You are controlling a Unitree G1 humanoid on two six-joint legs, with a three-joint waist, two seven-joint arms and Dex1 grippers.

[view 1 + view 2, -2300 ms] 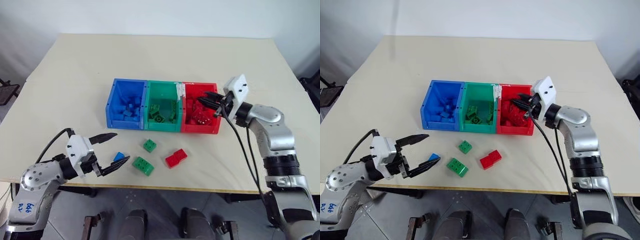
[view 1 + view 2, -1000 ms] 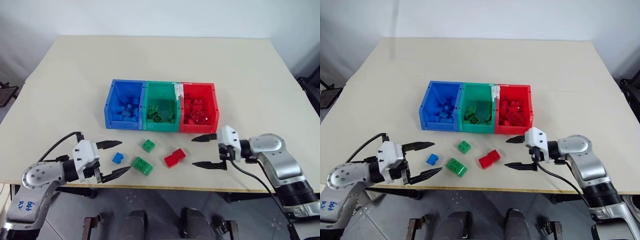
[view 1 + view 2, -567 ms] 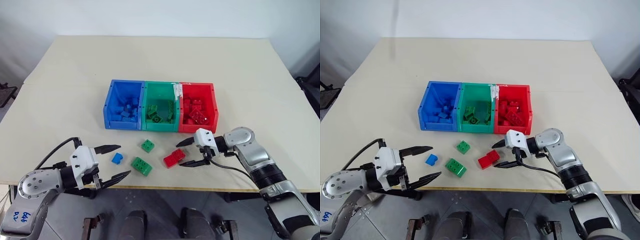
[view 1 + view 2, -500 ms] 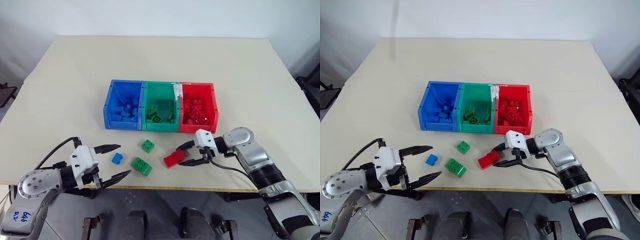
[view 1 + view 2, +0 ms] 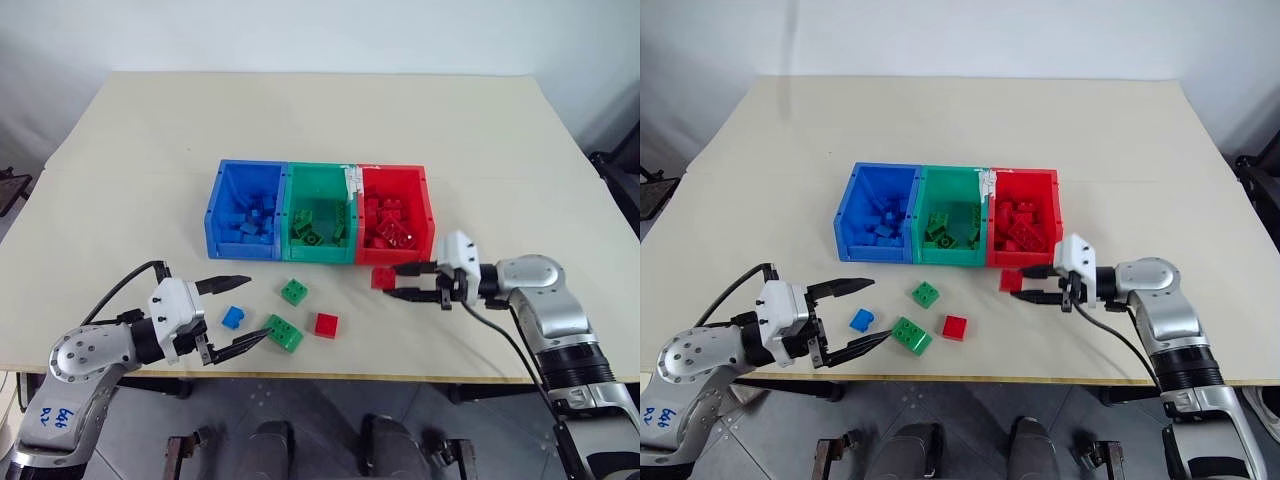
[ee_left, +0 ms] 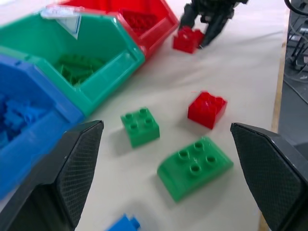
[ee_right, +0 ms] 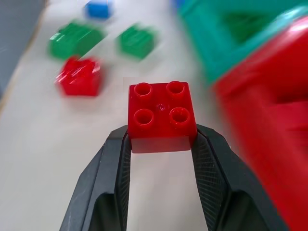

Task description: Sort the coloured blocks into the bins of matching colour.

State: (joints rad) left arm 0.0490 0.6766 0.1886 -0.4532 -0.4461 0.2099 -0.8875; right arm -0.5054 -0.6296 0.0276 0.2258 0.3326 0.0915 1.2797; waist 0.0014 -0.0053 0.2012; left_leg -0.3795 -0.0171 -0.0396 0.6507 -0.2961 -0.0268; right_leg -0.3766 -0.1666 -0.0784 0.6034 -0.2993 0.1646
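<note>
My right gripper (image 5: pixel 396 282) is shut on a square red block (image 7: pixel 162 117), held just above the table in front of the red bin (image 5: pixel 400 257). The blue bin (image 5: pixel 240 250), the green bin (image 5: pixel 318 254) and the red bin stand joined in a row, each with several blocks of its own colour inside. Loose on the table lie a small blue block (image 5: pixel 232 318), a square green block (image 5: pixel 294 292), an oblong green block (image 5: pixel 284 333) and a square red block (image 5: pixel 325 324). My left gripper (image 5: pixel 256 308) stands open near the front edge, its fingers either side of the blue block without touching it.
The beige table (image 5: pixel 320 130) is bare behind the bins and to both sides. Its front edge (image 5: pixel 400 376) runs close below the loose blocks and both grippers.
My right gripper shut on the red block and drew it right and up toward the red bin. A second square red block came away from it and stayed on the table. The left gripper stayed open.
</note>
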